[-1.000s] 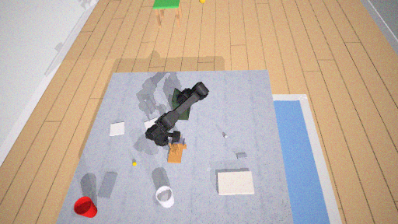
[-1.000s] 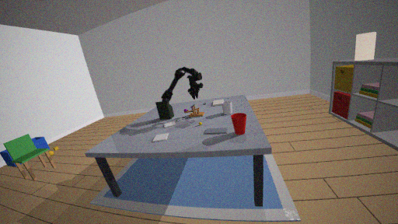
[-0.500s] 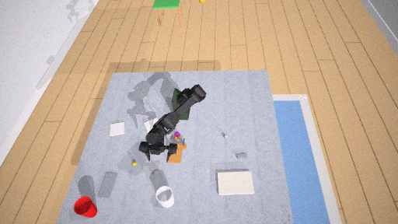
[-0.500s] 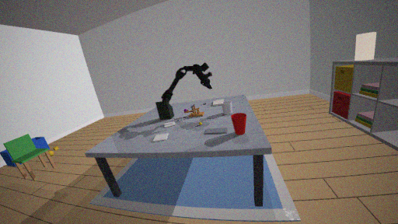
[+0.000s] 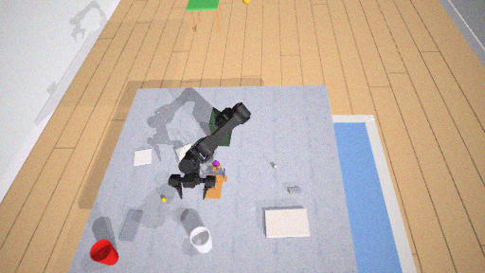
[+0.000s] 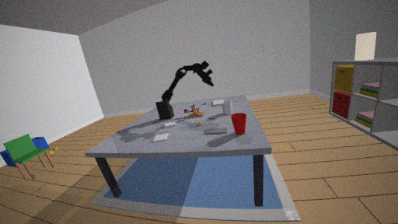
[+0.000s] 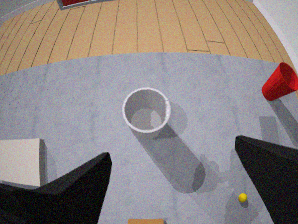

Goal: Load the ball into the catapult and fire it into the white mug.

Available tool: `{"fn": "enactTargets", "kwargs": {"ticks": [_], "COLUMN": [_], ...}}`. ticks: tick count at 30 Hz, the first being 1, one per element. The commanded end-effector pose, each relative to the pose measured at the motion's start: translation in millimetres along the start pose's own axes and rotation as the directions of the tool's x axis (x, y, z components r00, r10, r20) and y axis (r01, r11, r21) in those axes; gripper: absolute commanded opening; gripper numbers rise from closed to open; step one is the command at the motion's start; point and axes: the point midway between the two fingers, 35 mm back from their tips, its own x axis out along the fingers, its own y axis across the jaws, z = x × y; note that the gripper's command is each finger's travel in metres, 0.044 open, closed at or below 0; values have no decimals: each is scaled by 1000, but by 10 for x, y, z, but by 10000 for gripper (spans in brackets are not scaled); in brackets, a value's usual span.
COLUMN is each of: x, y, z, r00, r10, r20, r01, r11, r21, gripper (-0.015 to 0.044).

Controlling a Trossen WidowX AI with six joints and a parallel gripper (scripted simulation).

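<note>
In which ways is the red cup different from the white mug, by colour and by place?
The red cup is red, while the white mug is white. In the wrist view, the red cup is near the right edge, whereas the white mug is near the middle, between the pincer's fingers and the far table edge. Both are on the table.

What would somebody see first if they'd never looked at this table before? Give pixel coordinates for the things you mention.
Probably the bright red cup (image 5: 104, 252) (image 6: 239, 124) (image 7: 280, 82) at the table's corner. Next, the black jointed robot arm (image 5: 218, 137) (image 6: 176, 82) reaching over the table, its gripper open (image 5: 193, 195) (image 6: 212, 78) (image 7: 172, 150). Then the tiny purple ball (image 5: 216, 163) (image 6: 186, 110) at the orange catapult's (image 5: 214, 190) (image 6: 197, 114) (image 7: 145, 221) end.
</note>
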Motion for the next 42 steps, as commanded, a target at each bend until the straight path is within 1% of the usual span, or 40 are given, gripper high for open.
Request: {"fn": "enactTargets", "kwargs": {"ticks": [1,6,23,35,42], "x": [-6,-6,-6,-3,87], "y": [3,3,3,10,263], "z": [12,12,12,6,-235], "r00": [1000,1000,1000,1000,996], "r10": [5,5,5,4,-46], "r20": [5,5,5,3,-76], "r01": [-5,-5,-5,-4,35], "r11": [1000,1000,1000,1000,990], "r21": [5,5,5,1,-139], "gripper": [440,440,0,0,0]}}
